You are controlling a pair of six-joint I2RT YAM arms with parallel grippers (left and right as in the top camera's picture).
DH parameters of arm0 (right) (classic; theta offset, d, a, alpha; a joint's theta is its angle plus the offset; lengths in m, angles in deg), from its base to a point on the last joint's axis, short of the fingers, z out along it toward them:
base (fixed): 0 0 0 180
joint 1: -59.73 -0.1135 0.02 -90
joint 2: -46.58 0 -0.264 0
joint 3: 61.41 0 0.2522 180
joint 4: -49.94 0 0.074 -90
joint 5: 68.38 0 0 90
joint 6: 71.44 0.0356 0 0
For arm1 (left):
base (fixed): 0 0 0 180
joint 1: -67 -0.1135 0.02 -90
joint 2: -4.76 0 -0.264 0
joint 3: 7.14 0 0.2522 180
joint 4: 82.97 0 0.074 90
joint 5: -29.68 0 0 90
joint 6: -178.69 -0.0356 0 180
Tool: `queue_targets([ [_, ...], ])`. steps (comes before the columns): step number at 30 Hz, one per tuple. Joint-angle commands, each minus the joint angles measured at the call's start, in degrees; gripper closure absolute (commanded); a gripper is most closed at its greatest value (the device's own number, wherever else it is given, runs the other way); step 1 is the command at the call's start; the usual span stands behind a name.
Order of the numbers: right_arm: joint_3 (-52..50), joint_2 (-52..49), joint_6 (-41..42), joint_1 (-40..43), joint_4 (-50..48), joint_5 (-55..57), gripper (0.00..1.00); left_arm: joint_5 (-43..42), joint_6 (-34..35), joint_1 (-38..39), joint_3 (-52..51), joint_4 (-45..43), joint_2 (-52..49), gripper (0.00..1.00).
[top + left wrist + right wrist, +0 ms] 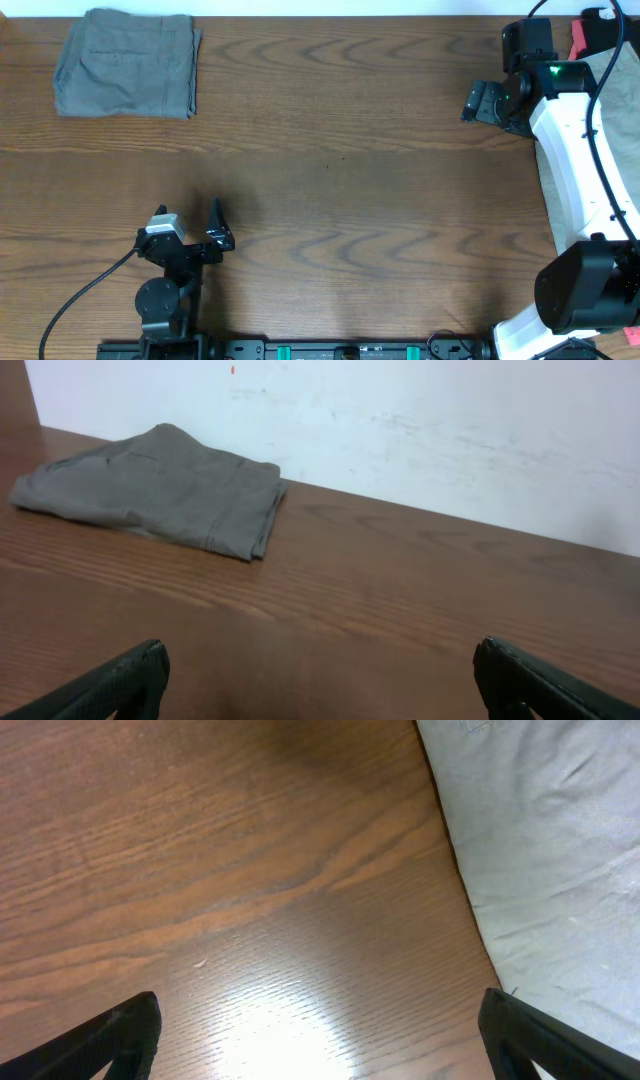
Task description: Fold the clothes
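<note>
Grey shorts [127, 62] [150, 485] folded flat in the far left corner of the table [350, 180], back edge close along the white wall [450, 430]. Beige shorts [625, 100] [560, 850] spread at the right edge, partly beneath the right arm [575, 160].

Left gripper [220, 228] [320, 690] well above the table, left of centre, jaws wide apart, holding nothing, well apart from the grey shorts.

Right gripper [480, 103] [320, 1040] likewise spread and empty, above wood just beside the beige hem.

Broad stretch of wood between both grippers, across the whole middle.
</note>
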State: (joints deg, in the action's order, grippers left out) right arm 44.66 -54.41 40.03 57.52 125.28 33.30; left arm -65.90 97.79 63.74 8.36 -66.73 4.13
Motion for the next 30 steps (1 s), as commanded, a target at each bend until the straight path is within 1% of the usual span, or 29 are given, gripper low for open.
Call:
queue_targets([
  [1,0.59,0.37,0.59,-0.42,-0.04,0.92,0.01,0.28,-0.52,0.2,-1.51,1.05,0.39,0.02],
  [14,0.59,0.39,0.59,-0.79,-0.04,0.92,0.01,0.28,-0.5,0.2,-1.51,1.05,0.39,0.02],
  [17,0.59,1.66,0.59,-1.62,-0.04,0.94,0.01,0.28,-0.5,0.2,-1.51,1.05,0.39,0.02],
  [23,0.59,10.05,0.59,-5.35,-0.04,0.92,0.01,0.28,-0.52,0.2,-1.51,1.05,0.39,0.02],
  [28,0.59,20.17,0.46,-9.35,0.07,1.07,0.01,0.28,-0.5,0.2,-1.51,1.05,0.39,0.02],
  [30,0.59,23.61,-1.33,-10.21,0.94,1.03,0.01,0.28,-0.5,0.2,-1.51,1.05,0.39,0.02],
])
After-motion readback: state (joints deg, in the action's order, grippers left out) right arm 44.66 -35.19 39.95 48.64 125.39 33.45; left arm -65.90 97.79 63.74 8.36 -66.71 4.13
